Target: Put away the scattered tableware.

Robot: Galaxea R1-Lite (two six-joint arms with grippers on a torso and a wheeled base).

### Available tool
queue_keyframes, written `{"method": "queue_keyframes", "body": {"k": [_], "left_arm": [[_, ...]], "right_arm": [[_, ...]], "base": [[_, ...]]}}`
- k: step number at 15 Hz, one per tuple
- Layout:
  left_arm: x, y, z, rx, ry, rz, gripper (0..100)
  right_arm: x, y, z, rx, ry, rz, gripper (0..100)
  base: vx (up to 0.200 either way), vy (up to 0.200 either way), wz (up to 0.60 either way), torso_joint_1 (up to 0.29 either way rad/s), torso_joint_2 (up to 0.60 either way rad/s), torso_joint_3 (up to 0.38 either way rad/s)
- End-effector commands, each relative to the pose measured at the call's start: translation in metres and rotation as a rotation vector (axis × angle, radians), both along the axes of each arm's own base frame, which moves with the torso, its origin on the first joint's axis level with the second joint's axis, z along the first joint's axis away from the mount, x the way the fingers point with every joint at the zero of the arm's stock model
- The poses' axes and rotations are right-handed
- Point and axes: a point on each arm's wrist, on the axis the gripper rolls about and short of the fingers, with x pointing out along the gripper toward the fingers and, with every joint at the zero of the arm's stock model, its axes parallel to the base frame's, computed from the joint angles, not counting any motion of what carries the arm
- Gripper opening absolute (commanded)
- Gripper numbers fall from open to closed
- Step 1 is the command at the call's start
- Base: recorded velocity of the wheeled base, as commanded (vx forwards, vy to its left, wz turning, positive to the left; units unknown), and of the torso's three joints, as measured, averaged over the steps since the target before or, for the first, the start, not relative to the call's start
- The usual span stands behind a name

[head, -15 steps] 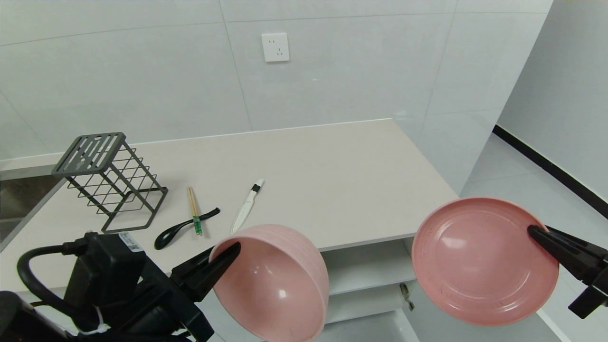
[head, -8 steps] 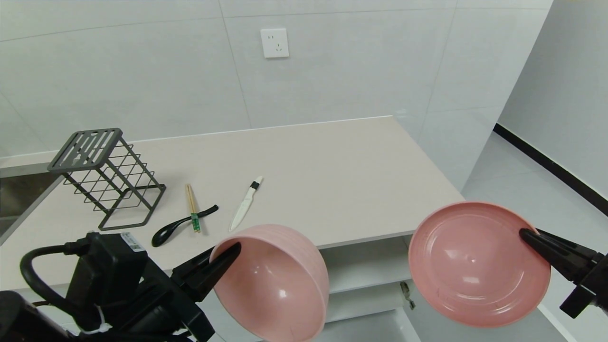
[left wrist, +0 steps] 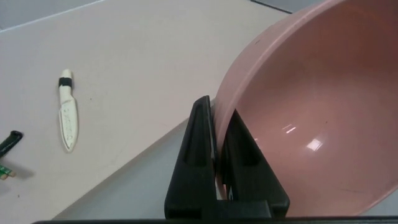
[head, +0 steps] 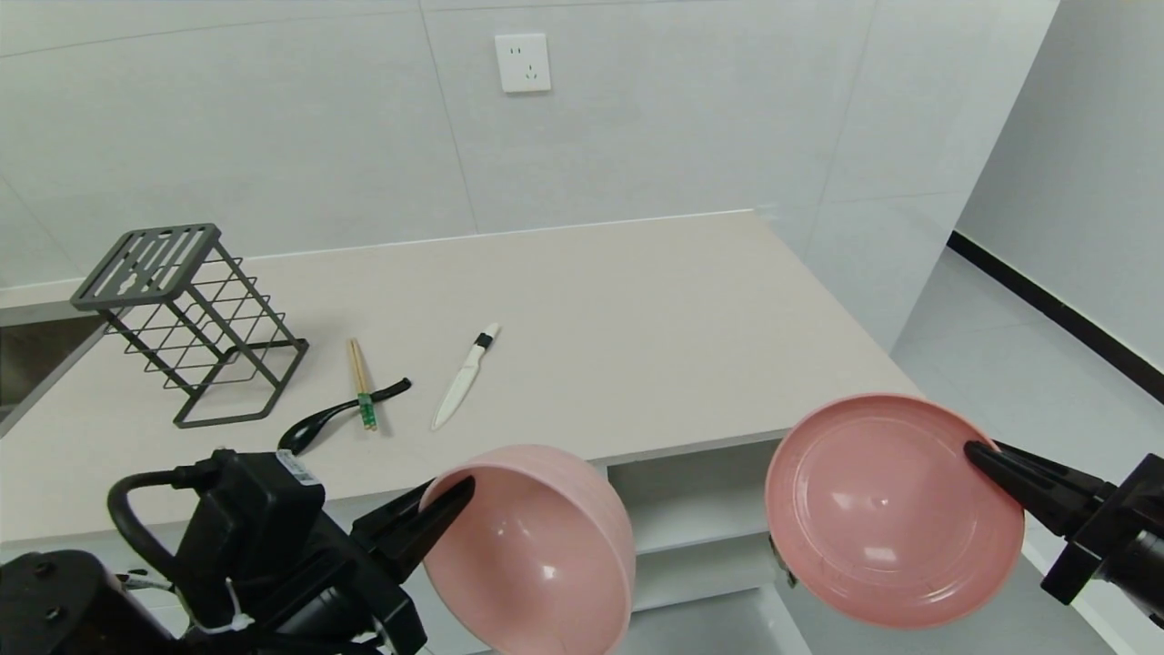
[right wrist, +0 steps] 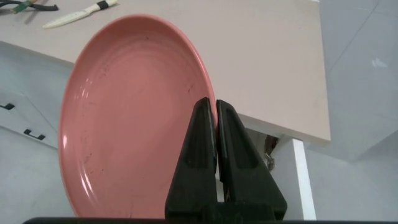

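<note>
At the far left of the counter stands a dark wire rack. Just beside it lie a black spoon with a pair of chopsticks across its handle, then a white knife. All three look light, thin and flat to the surface, so each probably wants a pinch at mid-handle. In front of the counter's near edge, the left gripper is clamped on the rim of a pink bowl, one finger inside and one outside, and holds it tipped in the air. Farther right, the right gripper pinches the rim of a pink plate the same way, near upright. Both pieces seem stiff, light and glossy, so a rim-only hold could let them swivel or slip. The pale counter is smooth and matte, with open shelves beneath. White tiled walls with a socket stand behind, and a tiled floor runs off to the right.
</note>
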Motion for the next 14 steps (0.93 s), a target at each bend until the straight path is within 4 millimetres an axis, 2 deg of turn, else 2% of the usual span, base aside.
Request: {"method": "queue_keyframes", "body": {"k": [1, 5, 8, 14], "left_arm": [[0.001, -0.002, -0.003, 0.010, 0.012, -0.003, 0], [-0.006, -0.012, -0.004, 0.015, 0.014, -0.074, 0], [-0.008, -0.024, -0.015, 0.066, 0.052, -0.128, 0], [-0.008, -0.022, -0.013, 0.067, 0.034, -0.118, 0]], "right_arm": [[0.006, 0.004, -0.007, -0.009, 0.035, 0.017, 0], [0.024, 0.018, -0.019, -0.011, 0.048, 0.066, 0], [0.030, 0.026, -0.030, -0.023, 0.100, 0.098, 0], [0.030, 0.026, -0.030, -0.024, 0.102, 0.099, 0]], "base": [[0.000, 0.000, 0.00, -0.100, 0.20, 0.100], [0.000, 0.000, 0.00, -0.094, 0.20, 0.099], [0.000, 0.000, 0.00, -0.137, 0.26, 0.128], [0.000, 0.000, 0.00, -0.146, 0.29, 0.142]]}}
